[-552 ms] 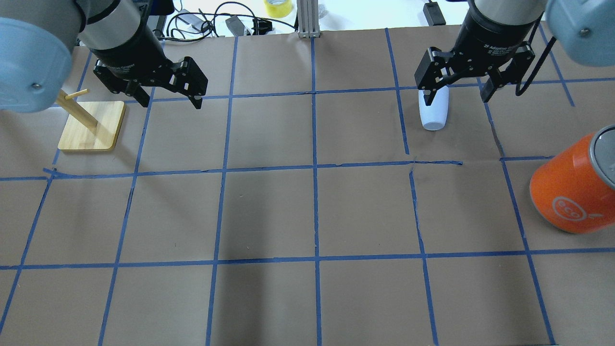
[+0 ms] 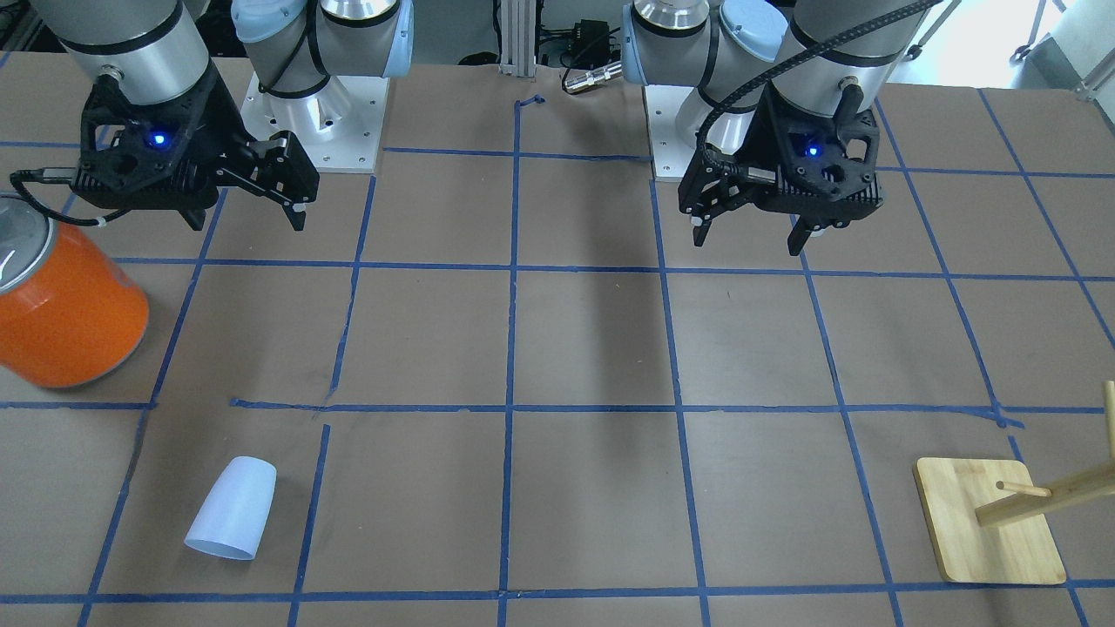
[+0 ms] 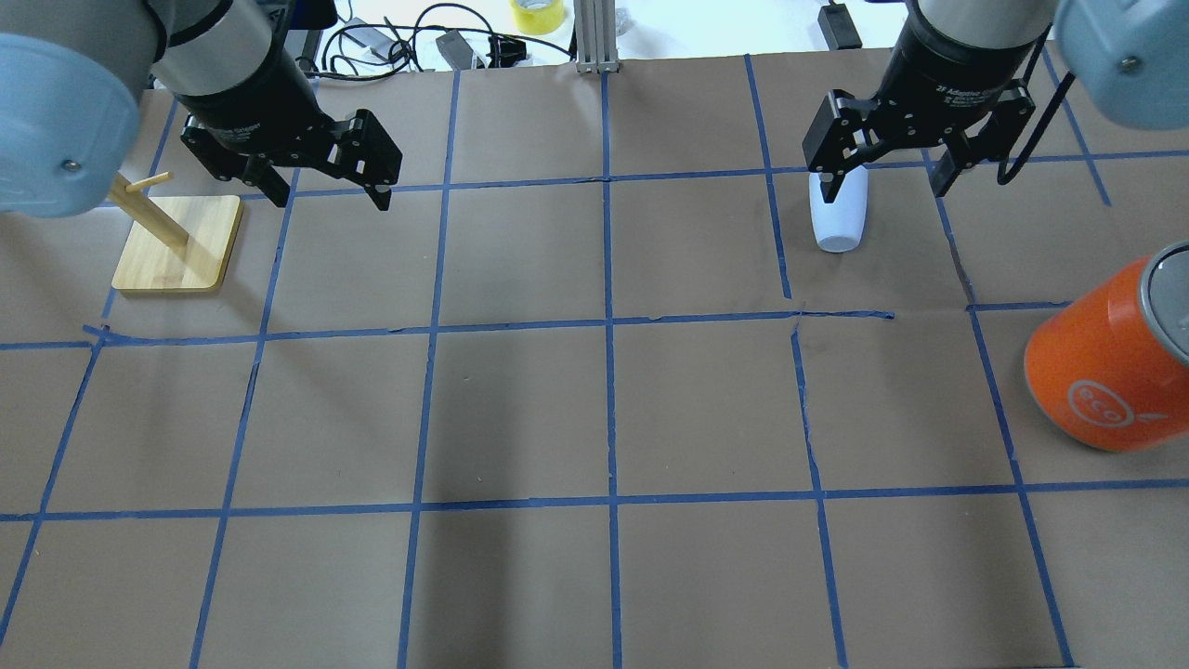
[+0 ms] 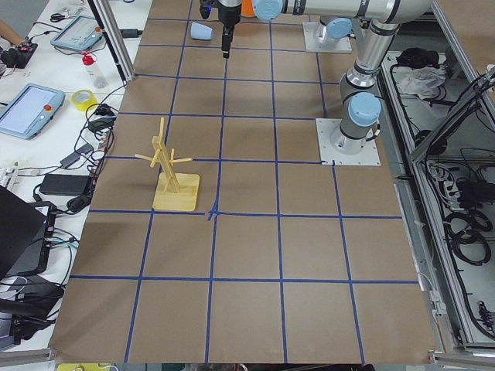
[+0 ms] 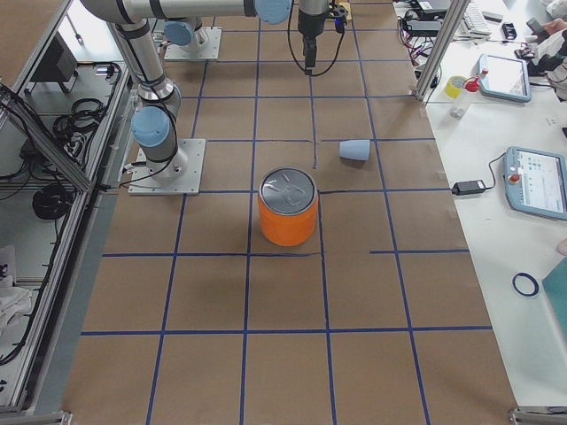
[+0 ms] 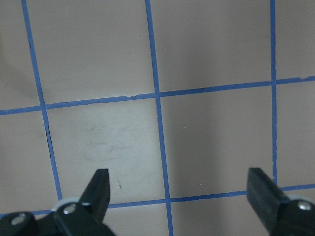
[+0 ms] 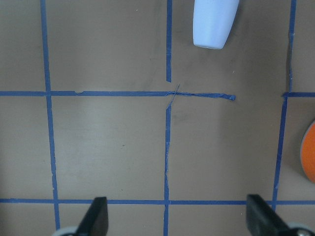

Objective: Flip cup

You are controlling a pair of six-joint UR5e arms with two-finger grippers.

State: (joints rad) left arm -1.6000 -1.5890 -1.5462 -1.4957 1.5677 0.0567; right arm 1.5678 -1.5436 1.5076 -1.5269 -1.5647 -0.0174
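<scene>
The cup (image 2: 231, 509) is a pale blue-white tumbler lying on its side on the brown paper, narrow closed end toward the robot. It also shows in the overhead view (image 3: 841, 218), the right wrist view (image 7: 215, 22), the exterior right view (image 5: 354, 150) and the exterior left view (image 4: 201, 31). My right gripper (image 3: 882, 190) (image 2: 246, 219) (image 7: 177, 204) is open and empty, high above the table and short of the cup; one finger overlaps the cup in the overhead view. My left gripper (image 3: 330, 198) (image 2: 746, 244) (image 6: 178, 179) is open and empty above bare paper.
A large orange can with a silver top (image 3: 1105, 362) (image 2: 65, 305) (image 5: 288, 212) stands on the robot's right, nearer the robot than the cup. A wooden peg stand (image 3: 181, 246) (image 2: 984, 522) (image 4: 174, 182) stands on the robot's left. Blue tape grids the table.
The right gripper has not moved. The cup, the can and the left arm have not moved.
</scene>
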